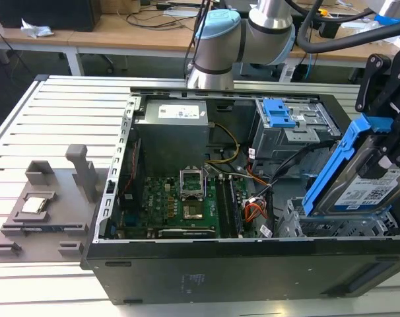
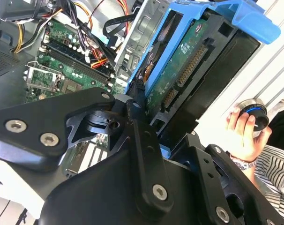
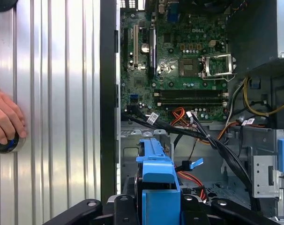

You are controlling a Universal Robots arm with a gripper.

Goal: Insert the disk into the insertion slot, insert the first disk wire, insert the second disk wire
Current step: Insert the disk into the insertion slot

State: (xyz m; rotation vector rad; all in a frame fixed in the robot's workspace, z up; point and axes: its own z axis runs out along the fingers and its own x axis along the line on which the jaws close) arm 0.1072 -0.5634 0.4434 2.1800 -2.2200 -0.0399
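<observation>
Disk [image 1: 371,188] hangs tilted, pinched at its upper end by the gripper [image 3: 158,208], its long axis sloping down toward the slot [image 1: 299,221] just beneath (lower edge near the opening, not yet inside).

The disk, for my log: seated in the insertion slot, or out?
Out: the gripper holds the disk tilted above the insertion slot, not seated in it.
</observation>
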